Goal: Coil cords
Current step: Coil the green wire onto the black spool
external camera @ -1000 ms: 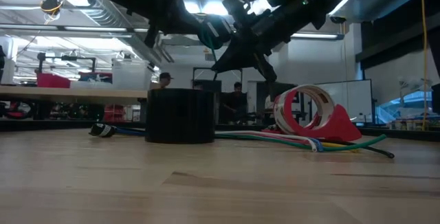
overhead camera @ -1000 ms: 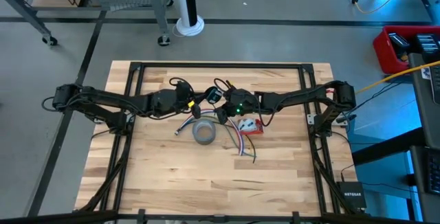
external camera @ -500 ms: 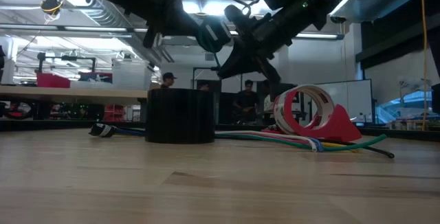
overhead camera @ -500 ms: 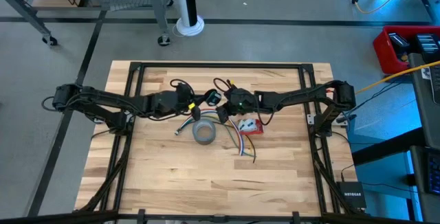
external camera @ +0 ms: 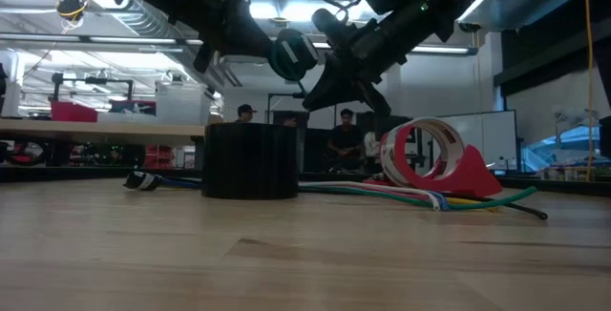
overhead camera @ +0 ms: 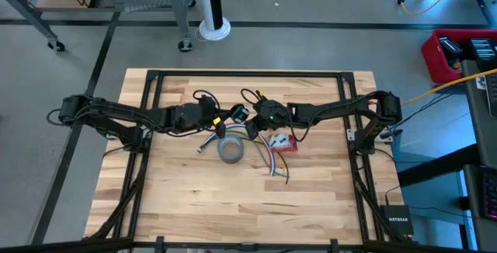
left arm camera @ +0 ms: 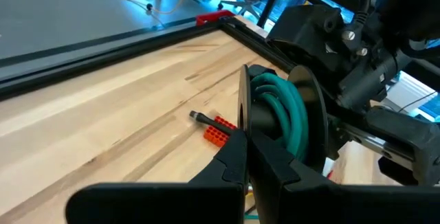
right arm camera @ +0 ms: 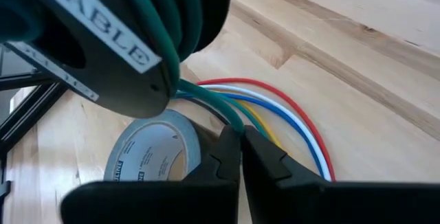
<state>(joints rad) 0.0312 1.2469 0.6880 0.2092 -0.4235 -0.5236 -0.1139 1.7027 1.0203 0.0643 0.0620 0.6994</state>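
Both jaws are clamped: left gripper on the spool, right gripper on the green cord; tension should be maintained.

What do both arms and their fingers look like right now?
Both arms are dark and slim, with black cables looping beside the wrists. The left gripper and right gripper have black, tapered fingers. A yellow tag marks the left wrist.

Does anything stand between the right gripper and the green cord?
Nothing visible does: the right gripper is shut on the green cord, just beside the black spool clamped by the left gripper.
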